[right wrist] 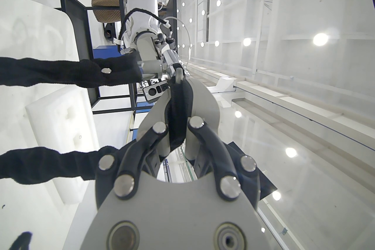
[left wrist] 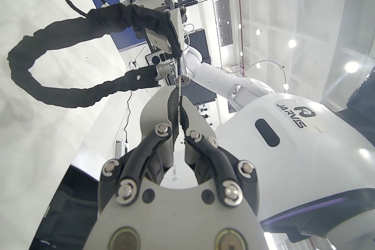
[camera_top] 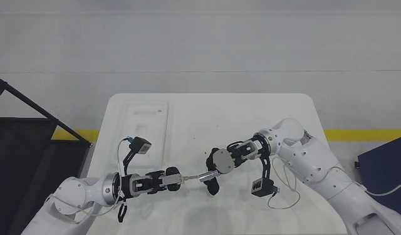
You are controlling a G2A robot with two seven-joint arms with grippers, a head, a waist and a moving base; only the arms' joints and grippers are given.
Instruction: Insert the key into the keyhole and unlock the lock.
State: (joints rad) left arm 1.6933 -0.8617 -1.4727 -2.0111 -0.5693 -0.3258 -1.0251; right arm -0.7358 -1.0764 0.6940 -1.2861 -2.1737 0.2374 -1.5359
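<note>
Both arms meet above the table's front middle. My left gripper (left wrist: pixel 177 94) is shut on the thin key (left wrist: pixel 179 89), whose blade points at the silver lock (left wrist: pixel 183 78); the tip meets the keyhole face, depth unclear. In the top view the left gripper (camera_top: pixel 173 177) sits just left of the lock (camera_top: pixel 203 177), with the key (camera_top: pixel 187 179) bridging them. My right gripper (right wrist: pixel 177 84) is shut on the lock (right wrist: pixel 179 76), holding it off the table, and also shows from above (camera_top: pixel 214 170). The right gripper's fingers (left wrist: pixel 172 28) clamp the lock from behind.
A white foam tray (camera_top: pixel 145 125) with moulded pockets lies at the table's back left, and it appears again (right wrist: pixel 67 122) in the right wrist view. The lock's black sleeved cable forms a loop. The white table (camera_top: pixel 263 116) has bare room at the back right.
</note>
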